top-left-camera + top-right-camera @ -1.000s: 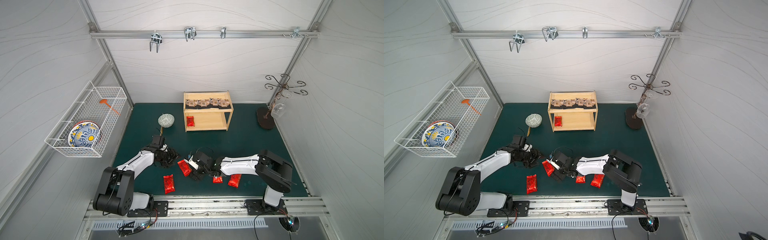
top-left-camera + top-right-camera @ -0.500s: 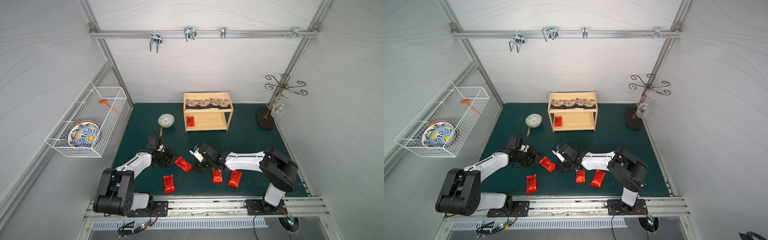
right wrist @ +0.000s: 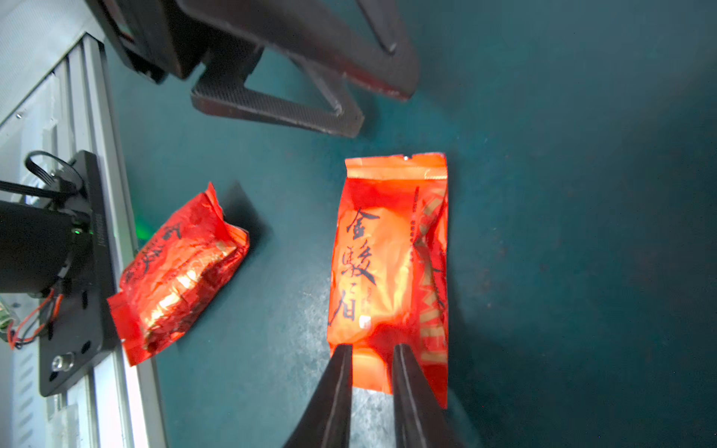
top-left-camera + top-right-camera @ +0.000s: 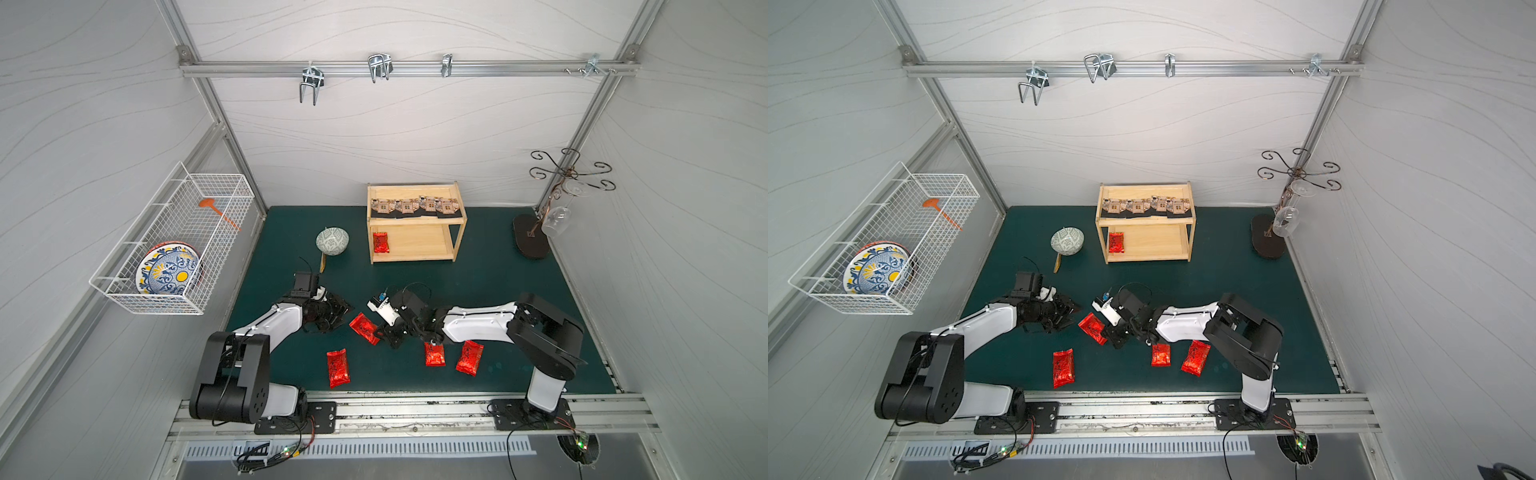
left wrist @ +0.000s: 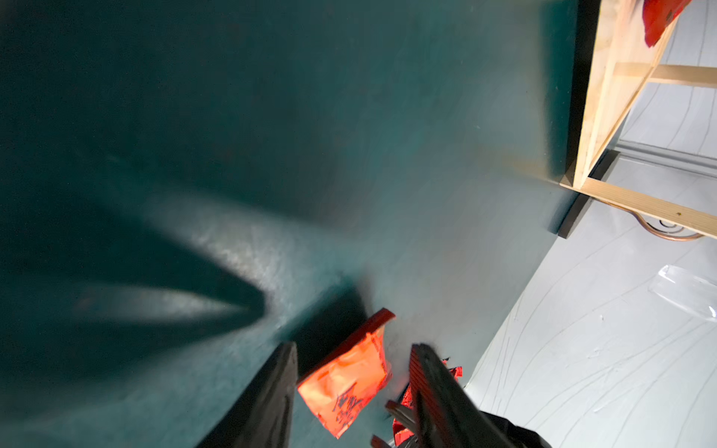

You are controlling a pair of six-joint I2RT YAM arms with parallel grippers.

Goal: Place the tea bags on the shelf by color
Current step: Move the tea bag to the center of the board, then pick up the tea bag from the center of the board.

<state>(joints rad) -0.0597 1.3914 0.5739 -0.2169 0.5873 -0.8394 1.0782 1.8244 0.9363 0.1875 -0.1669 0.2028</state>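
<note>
On the mat [image 3: 582,194], a sachet [image 3: 388,263] has one end pinched in the right gripper [image 3: 372,372], jaws almost closed. The left gripper [image 5: 355,349] is half open and empty, just beside it.

The left arm [image 4: 274,322] and right arm [image 4: 478,326] stretch low, their wrists turned toward each other. The left gripper [image 4: 340,312] lies level, jaws apart and holding nothing. The right gripper [image 3: 371,349] faces it, jaws nearly together over the end of a sachet [image 3: 388,252]; whether they pinch it is unclear.
</note>
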